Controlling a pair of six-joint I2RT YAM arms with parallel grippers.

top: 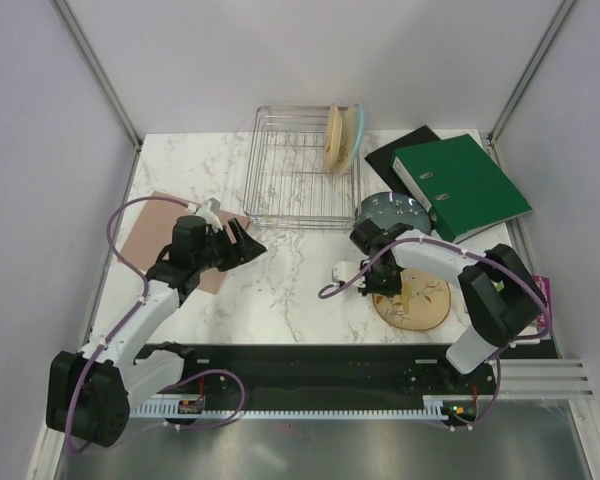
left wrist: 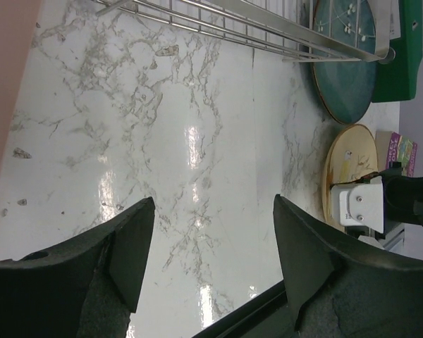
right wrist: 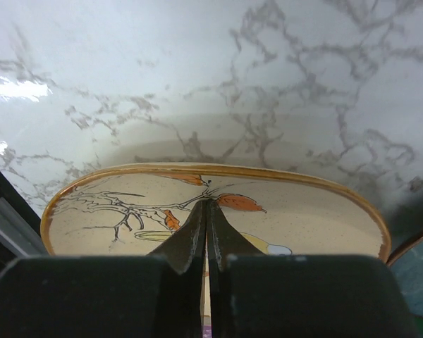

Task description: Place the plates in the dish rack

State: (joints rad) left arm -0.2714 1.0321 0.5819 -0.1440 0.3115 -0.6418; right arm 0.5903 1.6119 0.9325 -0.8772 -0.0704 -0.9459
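Left gripper (left wrist: 213, 211) spread wide over the marble table (left wrist: 162, 127).

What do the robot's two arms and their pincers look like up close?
Both are built alike. The left arm and right arm have white tube-like links between chunky black joints, and each trails a looping purple cable. The left gripper and right gripper each have two matte black fingers tapering to wedges.
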